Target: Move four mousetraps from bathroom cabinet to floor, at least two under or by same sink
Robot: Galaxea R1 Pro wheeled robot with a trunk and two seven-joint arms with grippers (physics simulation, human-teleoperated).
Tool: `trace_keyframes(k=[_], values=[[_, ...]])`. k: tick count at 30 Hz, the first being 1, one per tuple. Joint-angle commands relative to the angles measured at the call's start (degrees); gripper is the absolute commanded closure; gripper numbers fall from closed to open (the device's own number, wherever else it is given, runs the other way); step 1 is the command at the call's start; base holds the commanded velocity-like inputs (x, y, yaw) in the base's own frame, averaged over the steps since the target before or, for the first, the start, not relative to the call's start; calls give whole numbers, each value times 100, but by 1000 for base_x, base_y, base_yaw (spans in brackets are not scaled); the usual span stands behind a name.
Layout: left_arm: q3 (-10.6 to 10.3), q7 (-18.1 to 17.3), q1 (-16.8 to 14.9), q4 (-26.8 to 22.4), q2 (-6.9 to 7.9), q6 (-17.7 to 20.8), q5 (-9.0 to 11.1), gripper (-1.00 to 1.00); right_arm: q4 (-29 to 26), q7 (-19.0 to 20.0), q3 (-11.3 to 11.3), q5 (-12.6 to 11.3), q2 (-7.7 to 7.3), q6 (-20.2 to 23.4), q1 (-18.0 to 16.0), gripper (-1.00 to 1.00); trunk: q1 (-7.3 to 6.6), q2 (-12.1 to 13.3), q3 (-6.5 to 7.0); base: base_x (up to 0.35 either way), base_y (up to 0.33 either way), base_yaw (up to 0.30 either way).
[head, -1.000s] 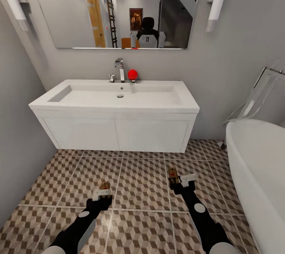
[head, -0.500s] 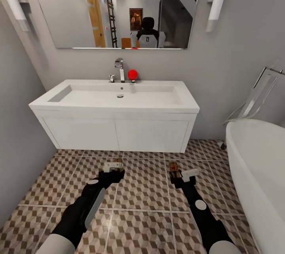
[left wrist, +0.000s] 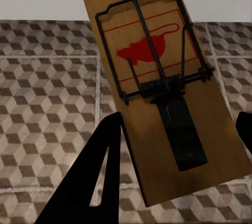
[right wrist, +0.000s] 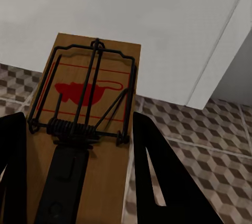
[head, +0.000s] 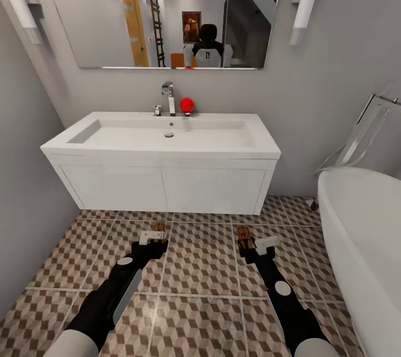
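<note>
The white wall-hung sink (head: pixel 167 137) with its chrome tap (head: pixel 168 97) faces me in the head view. Low over the cube-patterned bathroom floor (head: pixel 200 273) in front of it, my left gripper (head: pixel 155 235) is shut on a tan mousetrap (head: pixel 159 226). My right gripper (head: pixel 249 244) is shut on a second mousetrap (head: pixel 243 234). In the left wrist view that mousetrap (left wrist: pixel 157 77) shows its wire and red print between the dark fingers (left wrist: pixel 102 177). The right wrist view has the other mousetrap (right wrist: pixel 89 124) held the same way, pointing at the sink's white front. The cabinet is in view below the basin.
A white bathtub (head: pixel 362 234) fills the right side, with a chrome rack (head: pixel 367 126) on the wall behind it. A grey wall (head: pixel 28 179) closes the left. A red round object (head: pixel 186 104) sits by the tap. Open tiles lie between my arms.
My left arm has reached forward toward the sink with its mousetrap, then drifted slightly left. The right gripper edged forward a little with its trap.
</note>
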Motion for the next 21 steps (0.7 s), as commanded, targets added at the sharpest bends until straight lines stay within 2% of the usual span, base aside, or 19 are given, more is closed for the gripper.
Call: trace_keyframes(k=[1, 11, 21], values=[[-17, 56, -3, 2, 4, 21, 53, 100, -1, 76, -48, 15, 10, -28, -4, 100, -1, -2, -5, 0, 0, 0], [-17, 62, -3, 41, 12, 3, 53, 100, -1, 83, -55, 15, 2, -38, -4, 100, -1, -2, -5, 0, 0, 0], [-17, 74, -3, -198, 14, 10, 53, 100, -1, 63, -62, 18, 10, -38, -4, 100, 21, -43, -23, 0, 0, 0]])
